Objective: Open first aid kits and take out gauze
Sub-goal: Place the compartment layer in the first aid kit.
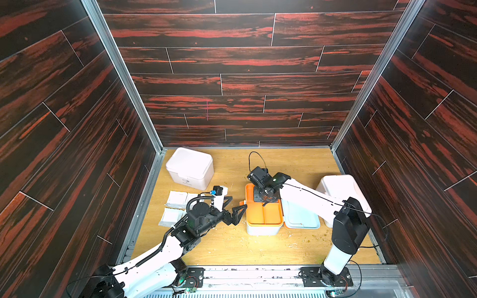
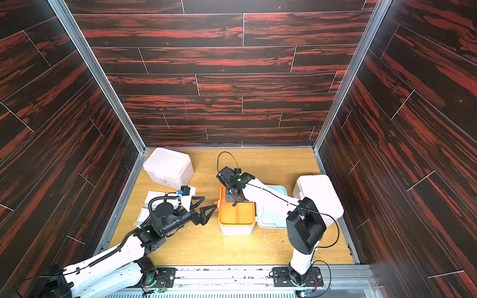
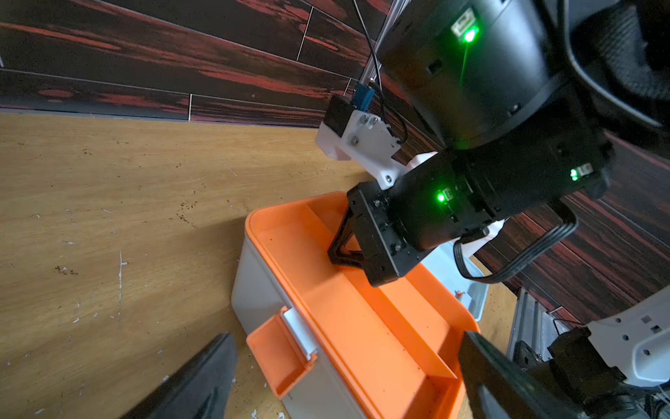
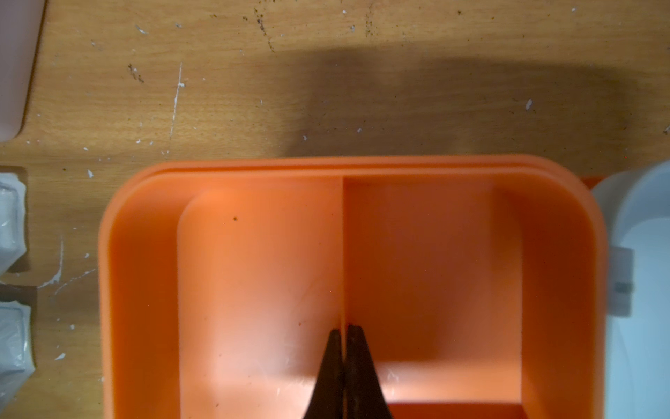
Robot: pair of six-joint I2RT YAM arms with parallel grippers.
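Note:
The pale blue-white first aid kit stands open mid-table, its lid flipped to the right. An orange divided tray fills its top. My right gripper points down into the tray, shut on the thin centre divider. My left gripper is open just left of this kit, one finger on each side of the orange latch. Two other first aid kits are closed, one at the back left and one at the right. Gauze packets lie on the table at the left.
The wooden table carries crumbs and white flecks. Dark wood-pattern walls close it in on three sides, with metal rails along the edges. The left arm's wrist hangs over the gauze packets. The right arm reaches across the open lid.

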